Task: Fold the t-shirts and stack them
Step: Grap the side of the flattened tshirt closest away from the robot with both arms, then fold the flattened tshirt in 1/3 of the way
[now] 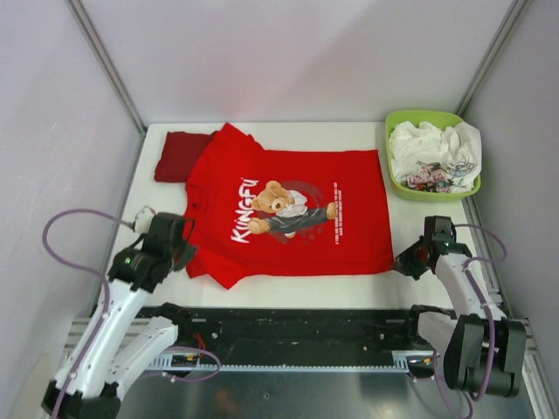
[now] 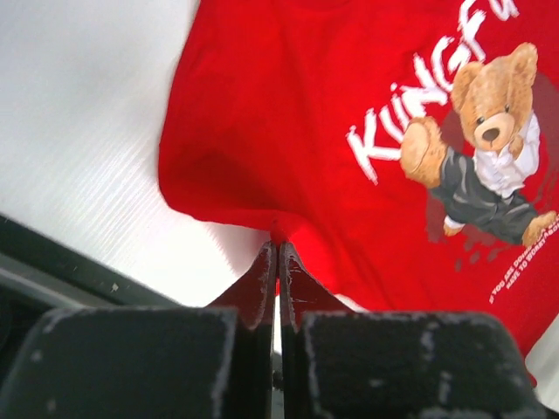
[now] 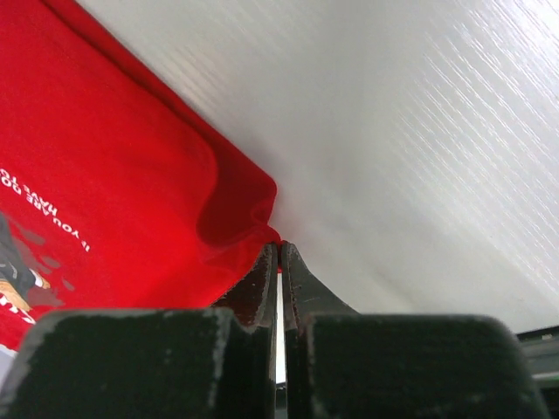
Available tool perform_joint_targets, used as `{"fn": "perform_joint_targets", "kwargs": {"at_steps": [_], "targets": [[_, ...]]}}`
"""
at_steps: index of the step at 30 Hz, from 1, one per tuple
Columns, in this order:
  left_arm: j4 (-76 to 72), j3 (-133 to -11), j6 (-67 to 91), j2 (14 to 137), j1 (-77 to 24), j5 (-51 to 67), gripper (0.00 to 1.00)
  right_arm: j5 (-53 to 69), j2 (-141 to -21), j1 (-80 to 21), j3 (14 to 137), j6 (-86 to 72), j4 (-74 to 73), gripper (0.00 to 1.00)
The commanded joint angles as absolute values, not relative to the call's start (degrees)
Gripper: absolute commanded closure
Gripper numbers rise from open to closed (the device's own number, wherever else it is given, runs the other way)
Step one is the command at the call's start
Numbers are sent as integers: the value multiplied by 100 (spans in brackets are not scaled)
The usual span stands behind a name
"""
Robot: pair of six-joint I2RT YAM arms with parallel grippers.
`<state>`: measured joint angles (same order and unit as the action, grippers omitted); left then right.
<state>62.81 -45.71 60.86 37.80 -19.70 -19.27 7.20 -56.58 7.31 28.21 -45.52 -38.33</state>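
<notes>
A bright red t-shirt point(image 1: 288, 209) with a cartoon bear and white "KUNGFU" lettering lies spread on the white table, print up. A darker red folded t-shirt point(image 1: 179, 155) lies at the back left, partly under it. My left gripper point(image 1: 185, 247) is shut on the bright shirt's near left edge; in the left wrist view the cloth point(image 2: 288, 131) is pinched at the fingertips point(image 2: 278, 246). My right gripper point(image 1: 407, 261) is shut on the shirt's near right corner; the right wrist view shows a fold of red cloth point(image 3: 131, 183) bunched at its tips point(image 3: 279, 247).
A lime-green basket point(image 1: 397, 179) with white and patterned clothes stands at the back right. White walls enclose the table on three sides. The black rail point(image 1: 288, 327) with the arm bases runs along the near edge.
</notes>
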Motion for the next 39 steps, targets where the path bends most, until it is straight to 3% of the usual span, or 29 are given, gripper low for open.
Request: {"fn": "perform_joint_targets", "kwargs": {"at_steps": [1, 21, 39], "targets": [[5169, -5026, 5636, 4537, -1939, -2412, 100, 853, -5953, 756, 3175, -4473, -3307, 100], [3560, -6087, 4865, 6980, -1299, -2254, 100, 799, -7493, 755, 4292, -4422, -2474, 100], [3102, -6749, 4601, 8126, -1026, -2082, 100, 865, -8944, 747, 5071, -4240, -1683, 100]]}}
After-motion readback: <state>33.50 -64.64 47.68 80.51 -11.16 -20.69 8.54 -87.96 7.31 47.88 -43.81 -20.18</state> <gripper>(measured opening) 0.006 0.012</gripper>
